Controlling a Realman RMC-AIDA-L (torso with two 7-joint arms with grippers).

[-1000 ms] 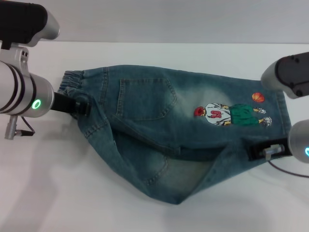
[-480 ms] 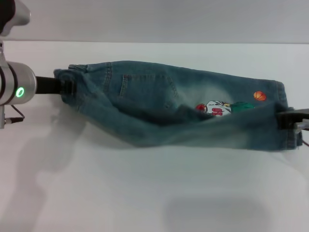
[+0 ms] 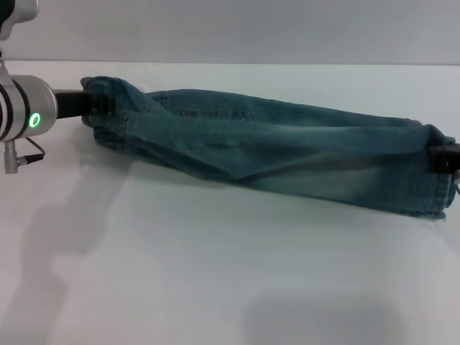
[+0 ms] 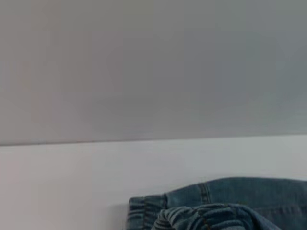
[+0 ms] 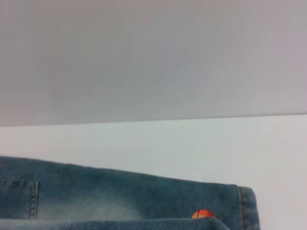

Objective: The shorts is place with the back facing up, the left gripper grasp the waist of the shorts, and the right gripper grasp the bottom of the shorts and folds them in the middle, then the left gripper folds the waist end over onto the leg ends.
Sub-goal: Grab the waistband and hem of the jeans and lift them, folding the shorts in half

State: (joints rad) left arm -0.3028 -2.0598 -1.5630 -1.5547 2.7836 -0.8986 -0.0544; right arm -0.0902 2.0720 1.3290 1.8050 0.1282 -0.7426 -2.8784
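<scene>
The blue denim shorts [image 3: 273, 151] lie doubled lengthwise into a long narrow band across the white table [image 3: 215, 273], stretched between both arms. At the left end, my left gripper [image 3: 99, 108] is shut on the bunched waist. My right gripper [image 3: 445, 158] pinches the leg hem at the right edge of the head view, mostly out of frame. The left wrist view shows only the gathered waistband [image 4: 211, 213] low in the picture. In the right wrist view, the lower layer of the shorts [image 5: 120, 194] shows a bit of orange print [image 5: 203, 213] peeking from under the folded layer.
A grey wall [image 3: 230, 29] rises behind the table's far edge. Bare white tabletop extends in front of the shorts toward me.
Both grippers have carried the near half of the shorts up and over toward the far edge. The cartoon print is now covered, and the shorts are a narrow folded band.
</scene>
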